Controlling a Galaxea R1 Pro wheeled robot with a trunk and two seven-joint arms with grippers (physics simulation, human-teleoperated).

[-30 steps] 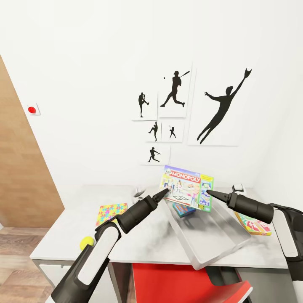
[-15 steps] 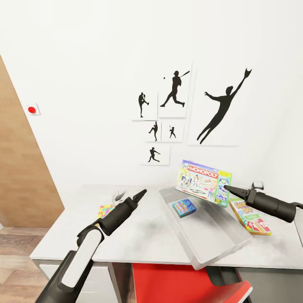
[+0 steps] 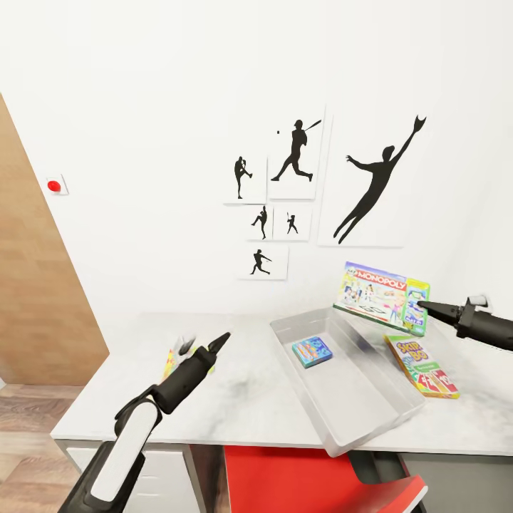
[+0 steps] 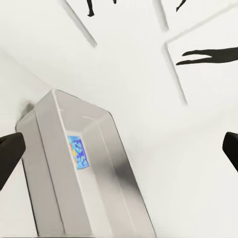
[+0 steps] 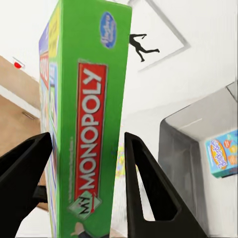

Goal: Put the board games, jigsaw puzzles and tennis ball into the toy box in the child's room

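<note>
Right gripper (image 3: 427,306) is pinching the Monopoly (image 3: 381,296) by its green edge, holding it in the air over the bin's (image 3: 370,420) far right rim for dropping in. Left gripper (image 3: 206,340), jaws spread, is hanging empty.

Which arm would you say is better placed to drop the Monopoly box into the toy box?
Right: the right gripper already clamps the Monopoly box just above the toy box; the left gripper is open, farther away.

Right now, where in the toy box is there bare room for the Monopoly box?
The toy box is bare from the small blue game box to its near end. It is crowded to the right, where the Skip-Bo box lies beside the rim under the right gripper.
</note>
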